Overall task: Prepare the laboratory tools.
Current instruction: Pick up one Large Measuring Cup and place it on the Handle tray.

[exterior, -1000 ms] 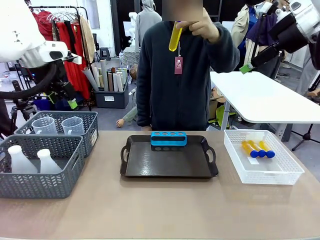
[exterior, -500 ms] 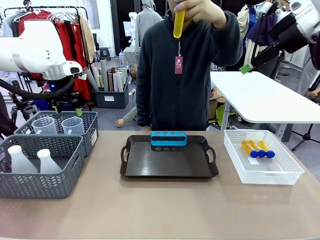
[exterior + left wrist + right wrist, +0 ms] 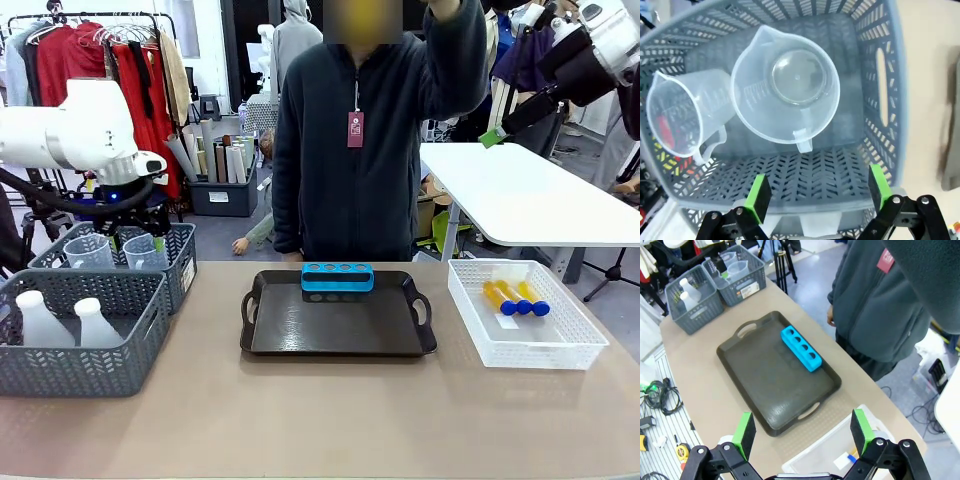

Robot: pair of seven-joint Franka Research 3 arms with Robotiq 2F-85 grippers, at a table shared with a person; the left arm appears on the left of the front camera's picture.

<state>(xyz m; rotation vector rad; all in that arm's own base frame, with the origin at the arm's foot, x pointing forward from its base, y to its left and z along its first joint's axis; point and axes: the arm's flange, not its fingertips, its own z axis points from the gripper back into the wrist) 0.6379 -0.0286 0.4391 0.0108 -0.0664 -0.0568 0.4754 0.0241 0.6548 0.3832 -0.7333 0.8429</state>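
Observation:
Two clear measuring beakers (image 3: 790, 90) (image 3: 682, 117) stand in the far grey mesh basket (image 3: 180, 262). My left gripper (image 3: 818, 192) hangs open just above them, nothing between its fingers; the front view has it over that basket (image 3: 137, 237). Two white bottles (image 3: 40, 320) sit in the near grey basket (image 3: 100, 375). Three amber tubes with blue caps (image 3: 515, 297) lie in the white lattice basket (image 3: 580, 345). My right gripper (image 3: 802, 432) is open, high above the table's right end (image 3: 490, 137). The person's raised hand (image 3: 445, 6) reaches the picture's top edge.
A black tray (image 3: 330, 325) lies mid-table with a blue tube rack (image 3: 337, 277) on its far edge. The person (image 3: 370, 150) stands right behind the tray. A white table (image 3: 520, 195) stands at the back right.
My left arm has swung in and come down over the far basket. The person's hand has lifted a yellow tube up to the picture's top edge, where it no longer shows.

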